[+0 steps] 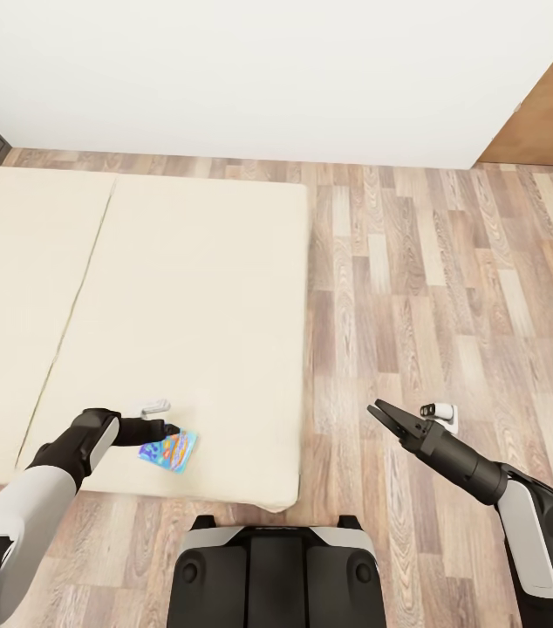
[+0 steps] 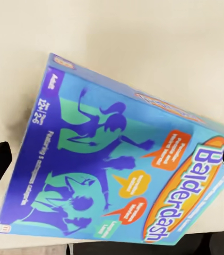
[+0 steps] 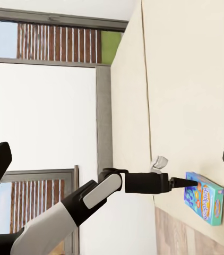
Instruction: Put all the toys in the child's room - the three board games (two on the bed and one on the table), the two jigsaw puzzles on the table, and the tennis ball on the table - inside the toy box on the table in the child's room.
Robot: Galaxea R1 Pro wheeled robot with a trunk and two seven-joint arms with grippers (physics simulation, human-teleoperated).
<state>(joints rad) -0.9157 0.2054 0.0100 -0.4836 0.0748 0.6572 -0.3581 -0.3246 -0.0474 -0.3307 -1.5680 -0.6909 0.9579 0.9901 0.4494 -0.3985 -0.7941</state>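
The small blue board game (image 1: 168,450) is held above the bed (image 1: 189,331) in the left hand (image 1: 170,428). Carrying step; next, take it to the toy box. Right hand (image 1: 379,412) open, idle.

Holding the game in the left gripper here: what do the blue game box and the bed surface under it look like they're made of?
The blue board game looks like printed cardboard with a smooth, slightly glossy cover: sharp edges, flat faces, crisp graphics. The bed looks like soft matte beige fabric over mattress padding, with rounded edges and a seam between its halves. Both are renders, so this is only appearance.
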